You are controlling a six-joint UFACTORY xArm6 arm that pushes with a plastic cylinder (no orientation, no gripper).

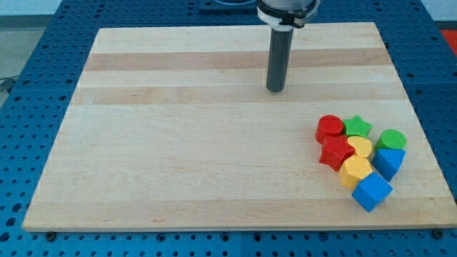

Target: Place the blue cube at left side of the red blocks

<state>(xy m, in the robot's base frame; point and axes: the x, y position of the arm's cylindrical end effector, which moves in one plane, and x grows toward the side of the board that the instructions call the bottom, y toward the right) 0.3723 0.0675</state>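
The blue cube (372, 191) lies at the bottom of a tight cluster near the board's right edge. Two red blocks sit on the cluster's left side: a red cylinder (329, 128) and, just below it, a red star (335, 153). The blue cube is below and to the right of both, touching a yellow hexagonal block (355, 171). My tip (275, 89) rests on the board near the view's top, well above and to the left of the cluster, touching no block.
The cluster also holds a green star (358, 127), a green cylinder (391, 140), a yellow block (360, 147) and a blue pointed block (390, 161). The wooden board (178, 143) lies on a blue perforated table (28, 57).
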